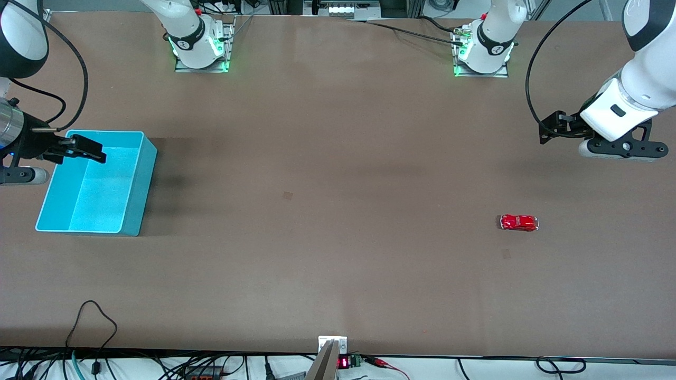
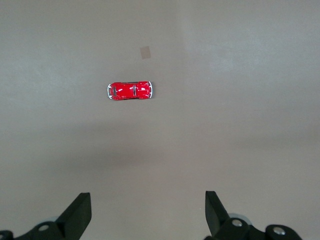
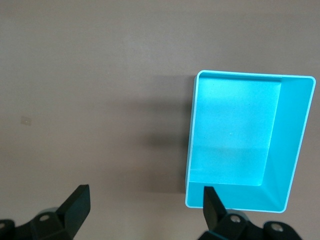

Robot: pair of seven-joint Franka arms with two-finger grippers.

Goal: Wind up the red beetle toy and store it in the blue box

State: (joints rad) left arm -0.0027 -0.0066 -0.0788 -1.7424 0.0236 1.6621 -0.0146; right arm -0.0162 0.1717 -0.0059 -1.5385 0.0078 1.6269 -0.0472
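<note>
Brown table, blue box at the right arm's end, red beetle toy toward the left arm's.
Right tool, fingers spread, hangs over the box; left tool, also spread, hovers over bare table, well apart from the toy.

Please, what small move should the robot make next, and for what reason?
Probably the left hand should descend toward the red beetle toy. The toy lies alone on the table at the left arm's end, untouched, and this hand is open above bare table near it. The right hand, also open, waits by the blue box, which holds nothing.
</note>
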